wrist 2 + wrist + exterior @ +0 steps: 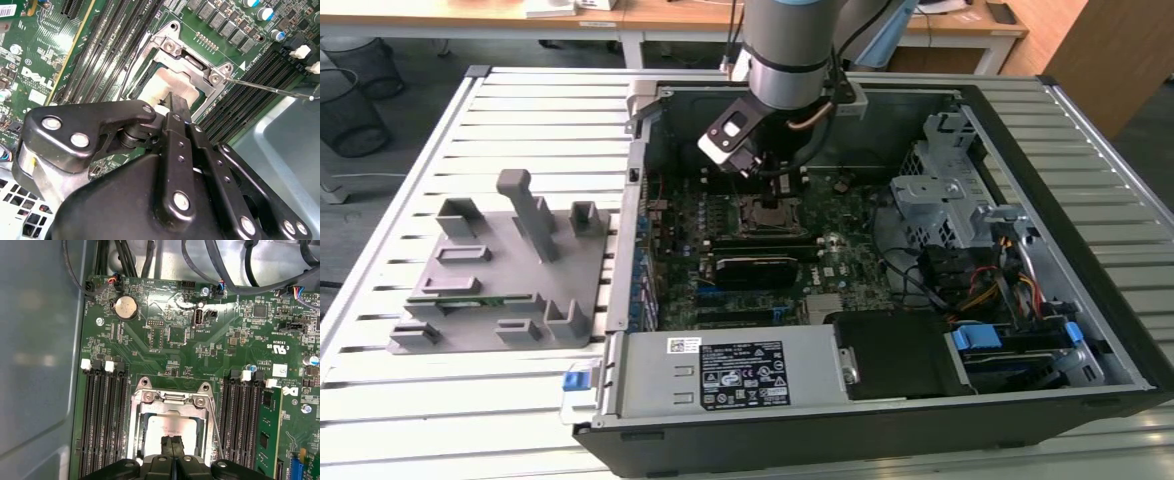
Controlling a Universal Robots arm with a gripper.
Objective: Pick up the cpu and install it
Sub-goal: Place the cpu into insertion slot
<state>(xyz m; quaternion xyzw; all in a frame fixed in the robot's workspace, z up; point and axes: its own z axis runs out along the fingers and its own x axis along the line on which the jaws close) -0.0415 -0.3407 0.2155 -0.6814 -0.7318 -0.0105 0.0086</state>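
1. the pincer [171,444] is closed. its 2 black fingers [176,107] press together and nothing shows between them.
2. the cpu [167,427] lies flat right under the pincer tips, with its shiny silver top up. in both wrist views the tips are at its top, but i cannot tell if they touch it.
3. the cpu [161,82] sits inside the socket frame [150,397], whose metal rim goes all around it.
4. a thin metal rod [270,89] runs next to the frame, just to 1 side of the pincer.
5. long black memory slots [102,415] lie in rows on both sides of the frame, near the pincer.
6. a round silver battery [126,307] sits on the green board [170,357], farther from the pincer than the frame.
7. in the exterior view the arm reaches down into the open computer case [1067,200], and the pincer [771,178] hangs just over the socket.
8. the grey plastic fixture [494,270] stands well away from the pincer, outside the case on the slatted desk [534,110].
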